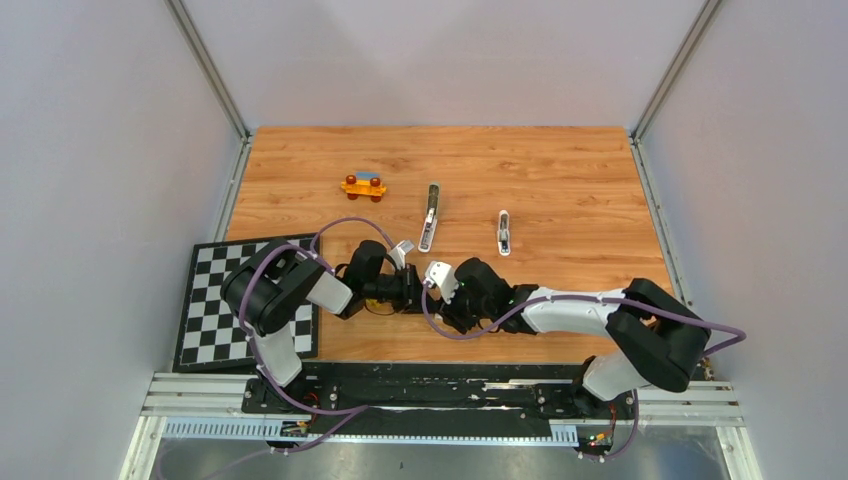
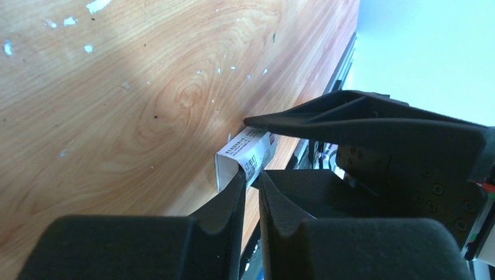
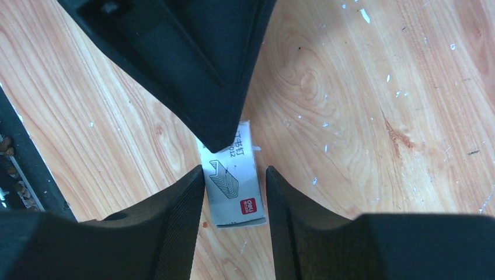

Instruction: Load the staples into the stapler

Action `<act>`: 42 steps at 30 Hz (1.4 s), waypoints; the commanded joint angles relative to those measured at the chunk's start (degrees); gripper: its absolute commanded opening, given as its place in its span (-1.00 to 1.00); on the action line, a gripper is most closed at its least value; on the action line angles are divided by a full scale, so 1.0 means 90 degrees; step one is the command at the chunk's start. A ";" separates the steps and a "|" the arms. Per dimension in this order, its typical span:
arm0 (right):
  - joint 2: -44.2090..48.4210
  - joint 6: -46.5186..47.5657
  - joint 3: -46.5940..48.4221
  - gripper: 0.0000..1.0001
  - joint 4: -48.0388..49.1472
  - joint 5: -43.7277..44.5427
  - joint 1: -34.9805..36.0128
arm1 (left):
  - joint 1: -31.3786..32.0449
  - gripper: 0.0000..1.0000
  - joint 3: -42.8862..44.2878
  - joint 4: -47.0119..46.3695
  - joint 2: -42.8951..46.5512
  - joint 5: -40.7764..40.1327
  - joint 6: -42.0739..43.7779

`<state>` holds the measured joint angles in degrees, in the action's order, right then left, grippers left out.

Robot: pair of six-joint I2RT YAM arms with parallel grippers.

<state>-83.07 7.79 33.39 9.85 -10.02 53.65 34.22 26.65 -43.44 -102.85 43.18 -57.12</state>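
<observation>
A small white box with red print (image 3: 236, 192) lies on the wooden table. My right gripper (image 3: 233, 172) is open and straddles it, one finger on each side. My left gripper (image 2: 251, 175) is shut on the far end of the box (image 2: 242, 153), and its black tip shows over that end in the right wrist view. In the top view both grippers meet near the table's front middle, the left gripper (image 1: 408, 292) and the right gripper (image 1: 440, 295), and they hide the box. A slim grey stapler (image 1: 430, 216) lies further back. No loose staples show.
A second slim white and black stapler-like piece (image 1: 504, 232) lies right of the stapler. An orange toy (image 1: 363, 185) sits at the back left. A chessboard (image 1: 215, 320) lies on the table's left front corner. Metal rails run along the table's near edge.
</observation>
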 commanded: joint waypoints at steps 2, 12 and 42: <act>0.0259 -0.0071 -0.0181 -0.01 -0.0258 0.0094 0.0072 | -0.0042 -0.72 0.0041 0.0602 0.0176 0.0177 0.0376; 0.0598 0.0082 -0.0204 -0.04 -0.0822 0.0095 0.0016 | -0.0042 -1.00 0.0109 0.0273 0.0145 0.0317 0.0174; -0.0032 0.0897 0.0130 -0.36 -0.0772 0.0004 -0.0108 | -0.0588 -1.00 0.0673 0.2543 0.0563 0.0146 0.1552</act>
<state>-82.54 13.63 34.74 5.56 -9.93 53.56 30.15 31.88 -23.38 -98.70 44.84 -45.32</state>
